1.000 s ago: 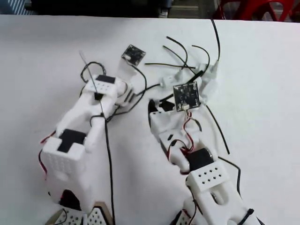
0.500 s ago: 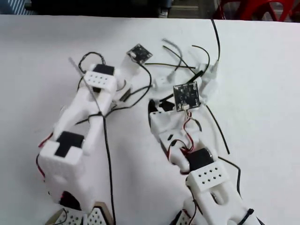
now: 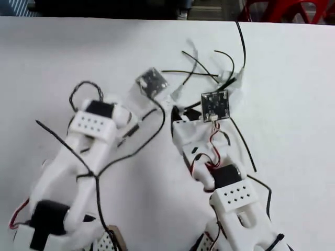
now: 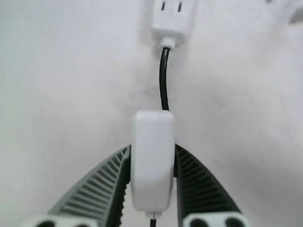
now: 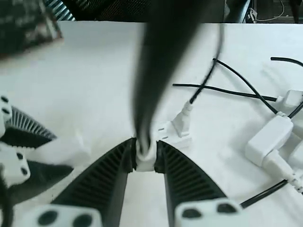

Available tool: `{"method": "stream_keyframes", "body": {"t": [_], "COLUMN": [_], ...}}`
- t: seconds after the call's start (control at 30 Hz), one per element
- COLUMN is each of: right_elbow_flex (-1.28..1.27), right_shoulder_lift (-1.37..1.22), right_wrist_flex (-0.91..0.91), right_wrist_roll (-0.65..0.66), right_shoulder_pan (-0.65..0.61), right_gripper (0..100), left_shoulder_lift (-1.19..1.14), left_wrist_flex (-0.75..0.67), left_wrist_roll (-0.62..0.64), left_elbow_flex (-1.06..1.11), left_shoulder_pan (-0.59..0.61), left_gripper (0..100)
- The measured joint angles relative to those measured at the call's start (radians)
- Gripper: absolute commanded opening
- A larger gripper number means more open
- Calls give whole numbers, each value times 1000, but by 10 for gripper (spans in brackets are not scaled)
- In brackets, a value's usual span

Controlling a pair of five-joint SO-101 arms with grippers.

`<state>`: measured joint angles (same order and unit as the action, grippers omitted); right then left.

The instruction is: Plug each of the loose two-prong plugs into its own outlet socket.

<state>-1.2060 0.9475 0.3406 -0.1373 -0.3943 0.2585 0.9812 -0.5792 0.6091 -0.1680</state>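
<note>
- Outlet block, white, sits clamped between the dark ribbed fingers [image 4: 111, 182] of the left gripper [image 4: 151, 153], which is closed against its two sides.
- From that block's far end a black cord [image 4: 164, 80] runs to a second white piece [image 4: 173, 21] lying on the desk [image 4: 57, 85]. It shows two dark marks, but I cannot tell whether they are prongs or slots.
- In the high view, loose cords [image 3: 183, 71] lie tangled mid-desk, beyond the two arms.
- The right gripper [image 5: 145, 145] is closed on a small white end [image 5: 145, 161], and a thick black cable [image 5: 156, 56] rises from it close to the camera.
- Just beyond it a white connector [image 5: 177, 128] lies on the desk.
- Farther right lies a white block [image 5: 267, 139] with cords attached.
</note>
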Motion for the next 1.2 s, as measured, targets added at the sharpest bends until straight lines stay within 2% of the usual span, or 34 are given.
{"method": "stream_keyframes", "body": {"t": [0.17,0.3,0.63,0.77,0.87,1.03,1.2], "right_elbow_flex": [0,0,0,0,2,57,127], "right_shoulder_lift": [0,0,0,0,0,-2,-130], "right_wrist_flex": [0,0,0,15,101,288,330], "right_wrist_roll": [0,0,0,0,0,11,57], "right_shoulder_pan": [2,5,5,-9,-81,-203,-278], "right_gripper": [17,17,17,17,17,17,17], "left_shoulder_lift": [126,189,282,328,385,485,563], "left_wrist_flex": [-149,-196,-198,-198,-198,-189,-189], "left_wrist_roll": [0,0,8,9,23,129,209], "left_elbow_flex": [250,351,405,410,413,448,546], "left_shoulder_pan": [-25,-25,-15,38,109,275,370], "left_gripper": [258,268,268,267,267,267,267]}}
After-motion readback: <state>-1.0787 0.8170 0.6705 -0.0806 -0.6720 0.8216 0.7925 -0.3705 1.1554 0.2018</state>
